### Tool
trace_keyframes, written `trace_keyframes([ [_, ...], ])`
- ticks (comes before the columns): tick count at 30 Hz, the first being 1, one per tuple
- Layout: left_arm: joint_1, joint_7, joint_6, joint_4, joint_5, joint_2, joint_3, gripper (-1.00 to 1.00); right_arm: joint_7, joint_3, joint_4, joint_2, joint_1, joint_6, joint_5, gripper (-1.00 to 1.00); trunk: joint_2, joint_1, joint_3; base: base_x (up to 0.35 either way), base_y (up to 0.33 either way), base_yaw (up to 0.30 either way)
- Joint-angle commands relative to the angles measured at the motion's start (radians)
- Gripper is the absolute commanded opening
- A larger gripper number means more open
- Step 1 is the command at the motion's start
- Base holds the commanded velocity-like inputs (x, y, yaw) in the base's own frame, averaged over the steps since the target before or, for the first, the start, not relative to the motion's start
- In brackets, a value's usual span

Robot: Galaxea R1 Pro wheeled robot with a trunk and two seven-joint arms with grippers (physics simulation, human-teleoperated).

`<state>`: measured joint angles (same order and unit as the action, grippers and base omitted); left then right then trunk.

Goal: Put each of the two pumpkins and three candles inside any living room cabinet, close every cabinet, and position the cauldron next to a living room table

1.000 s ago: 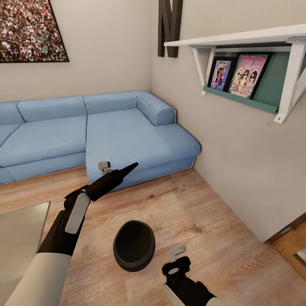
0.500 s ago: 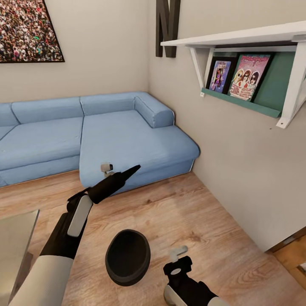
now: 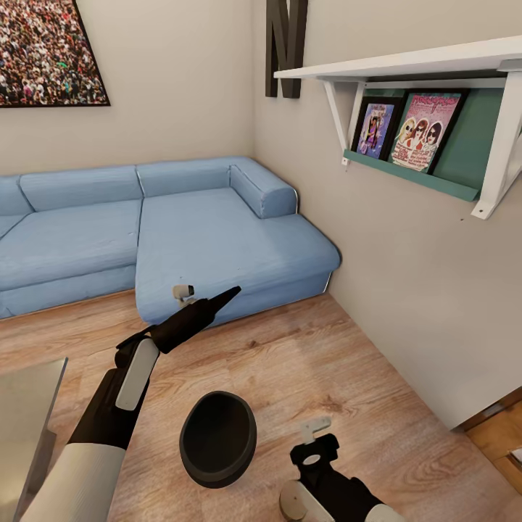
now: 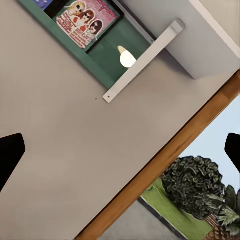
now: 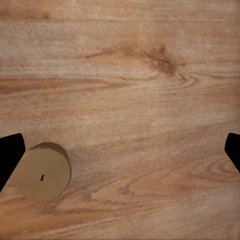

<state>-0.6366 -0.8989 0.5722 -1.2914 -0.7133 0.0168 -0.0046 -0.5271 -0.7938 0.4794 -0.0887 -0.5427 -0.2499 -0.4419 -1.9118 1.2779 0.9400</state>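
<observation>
The wooden floor [image 3: 304, 362] between the blue sofa [image 3: 217, 239] and the beige wall [image 3: 406, 290] was open, so a gripper could pass there freely. The black cauldron [image 3: 217, 438] stood on the floor between the two arms and blocked the middle path. A glass table [image 3: 29, 406] edge closed the left side. Above, the white shelf [image 3: 406, 69] stuck out from the wall. In the right wrist view, a candle [image 5: 44, 171] stood on the boards near one fingertip, perhaps just beside it; the other boards were bare.
</observation>
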Motion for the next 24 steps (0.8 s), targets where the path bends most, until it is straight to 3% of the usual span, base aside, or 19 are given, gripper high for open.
trace_keyframes([
  [1, 0.0, 0.0, 0.0, 0.0, 0.0, 0.0, 0.0, 1.0, 0.006, 0.001, 0.001, 0.006, 0.0, 0.0, 0.0, 1.0, 0.0, 0.0, 0.0, 0.0, 0.0, 0.0],
  [13, 0.0, 0.0, 0.0, -0.002, 0.0, 0.0, 0.0, 1.0, 0.073, 0.002, 0.002, 0.074, -0.003, 0.001, 0.007, 1.0, 0.0, 0.0, 0.0, 0.0, 0.0, 0.0],
  [14, 0.0, 0.0, 0.0, -0.002, 0.0, 0.0, 0.0, 1.0, 0.495, 0.002, 0.003, 0.101, -0.003, 0.001, 0.007, 1.0, 0.0, 0.0, 0.0, 0.0, 0.0, 0.0],
  [20, 0.0, 0.0, 0.0, -0.001, 0.0, 0.0, 0.0, 1.0, 0.509, 0.001, 0.011, 0.122, -0.003, 0.003, 0.01, 1.0, 0.0, 0.0, 0.0, 0.0, 0.0, 0.0],
  [24, 0.001, -0.001, 0.0, -0.002, 0.0, 0.0, 0.0, 1.0, 0.559, 0.0, 0.011, 0.13, -0.014, 0.003, 0.022, 1.0, 0.0, 0.0, 0.0, 0.0, 0.0, 0.0],
])
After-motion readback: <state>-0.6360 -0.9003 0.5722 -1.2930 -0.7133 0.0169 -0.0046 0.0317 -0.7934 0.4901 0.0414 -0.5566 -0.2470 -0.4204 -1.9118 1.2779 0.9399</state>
